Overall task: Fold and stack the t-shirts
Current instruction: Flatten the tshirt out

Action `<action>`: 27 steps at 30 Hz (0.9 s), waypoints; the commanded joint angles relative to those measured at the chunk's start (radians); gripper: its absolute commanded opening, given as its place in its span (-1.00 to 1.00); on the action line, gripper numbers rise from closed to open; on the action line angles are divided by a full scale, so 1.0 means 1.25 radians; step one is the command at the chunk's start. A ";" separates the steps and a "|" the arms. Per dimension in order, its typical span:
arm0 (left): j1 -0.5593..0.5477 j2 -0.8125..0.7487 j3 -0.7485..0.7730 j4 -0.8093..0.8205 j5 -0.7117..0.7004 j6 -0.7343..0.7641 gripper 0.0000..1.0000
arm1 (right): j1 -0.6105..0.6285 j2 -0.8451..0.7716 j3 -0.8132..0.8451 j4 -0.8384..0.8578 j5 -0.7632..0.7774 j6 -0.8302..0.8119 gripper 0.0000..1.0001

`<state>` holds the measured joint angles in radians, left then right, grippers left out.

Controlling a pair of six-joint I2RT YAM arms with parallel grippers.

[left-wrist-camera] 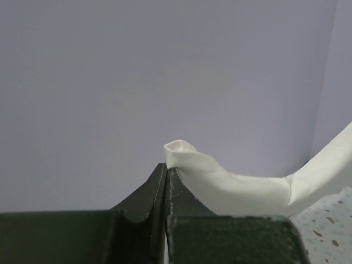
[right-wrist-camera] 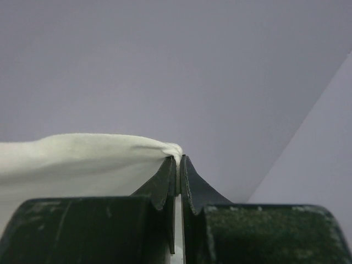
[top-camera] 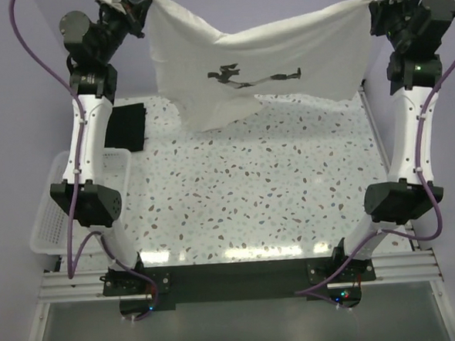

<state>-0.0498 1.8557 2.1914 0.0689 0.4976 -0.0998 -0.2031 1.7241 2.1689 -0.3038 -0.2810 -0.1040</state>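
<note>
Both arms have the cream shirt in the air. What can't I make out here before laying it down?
Top view: the cream t-shirt hides the table's far strip behind it.
Top view: the left arm covers the black t-shirt's left edge and part of the basket.
Top view: the print is too small to read.
Wrist views: only pinched cloth at the left gripper and right gripper; the rest is cut off.

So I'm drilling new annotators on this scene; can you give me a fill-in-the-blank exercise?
The left gripper and right gripper hold the cream t-shirt ___ the table.
The black t-shirt lies beside the ___ arm.
Both grippers' jaws are ___ on cloth.
Missing: above, left, shut.
</note>
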 commanded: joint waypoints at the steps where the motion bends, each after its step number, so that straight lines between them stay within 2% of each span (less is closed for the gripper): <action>1: -0.013 -0.034 0.002 0.026 -0.058 -0.017 -1.00 | 0.004 -0.013 0.017 0.048 -0.012 0.039 -1.00; 4: 0.029 -0.051 0.010 0.033 -0.102 -0.085 -1.00 | -0.002 -0.038 0.010 0.049 0.037 0.007 -1.00; 12: 0.034 -0.184 -0.062 0.107 -0.127 -0.050 -1.00 | -0.004 -0.149 -0.034 0.119 0.075 0.018 -1.00; 18: 0.036 -0.305 -0.166 0.179 -0.158 -0.012 -1.00 | -0.004 -0.228 -0.069 0.152 0.108 0.028 -1.00; 24: 0.037 -0.408 -0.250 0.192 -0.189 0.007 -1.00 | -0.004 -0.326 -0.123 0.178 0.119 0.013 -1.00; 27: 0.037 -0.430 -0.253 0.173 -0.188 0.020 -1.00 | -0.004 -0.347 -0.135 0.176 0.122 0.005 -1.00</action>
<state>-0.0132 1.3392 1.8915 0.2325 0.3138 -0.1143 -0.2031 1.3048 2.0148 -0.1684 -0.1730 -0.0845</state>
